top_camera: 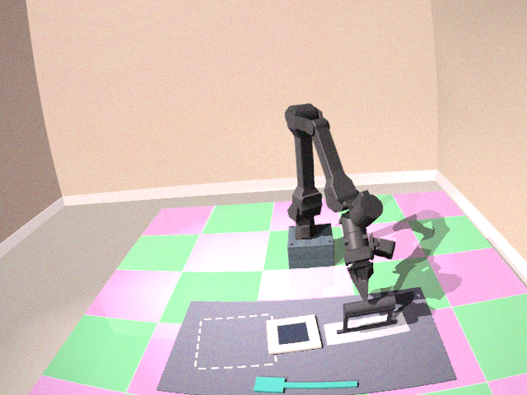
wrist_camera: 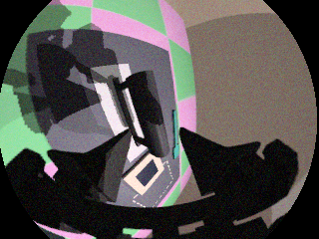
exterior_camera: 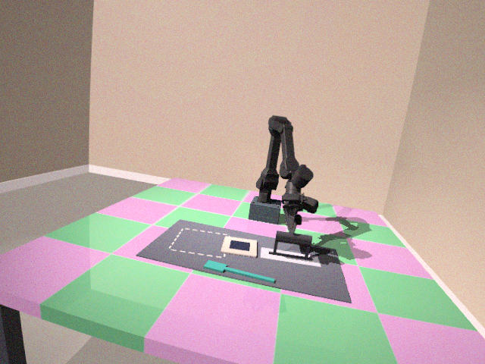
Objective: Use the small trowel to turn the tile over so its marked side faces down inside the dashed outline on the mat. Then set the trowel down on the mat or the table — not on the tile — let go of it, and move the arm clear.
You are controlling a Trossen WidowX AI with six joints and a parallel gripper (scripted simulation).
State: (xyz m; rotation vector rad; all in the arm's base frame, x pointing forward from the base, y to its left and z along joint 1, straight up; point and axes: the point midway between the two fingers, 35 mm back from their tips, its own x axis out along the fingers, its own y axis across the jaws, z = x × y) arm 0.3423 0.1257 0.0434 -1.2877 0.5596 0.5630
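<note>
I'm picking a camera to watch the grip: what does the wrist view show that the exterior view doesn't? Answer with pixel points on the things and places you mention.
Only wrist: the gap between the gripper's two fingers (top_camera: 361, 282) (exterior_camera: 290, 222); in the exterior view they overlap.

Only exterior: the arm's base block (top_camera: 310, 255) (exterior_camera: 264, 211) and a table leg (exterior_camera: 14, 337).

Both: the tile (top_camera: 293, 333) (exterior_camera: 239, 245) (wrist_camera: 147, 174) with its dark square up, the dashed outline (top_camera: 198, 340) (exterior_camera: 176, 239) (wrist_camera: 171, 176), the black handle (top_camera: 369, 304) (exterior_camera: 293, 237) (wrist_camera: 150, 110) and the teal spatula (top_camera: 321, 384) (exterior_camera: 250, 274) (wrist_camera: 175, 134).
</note>
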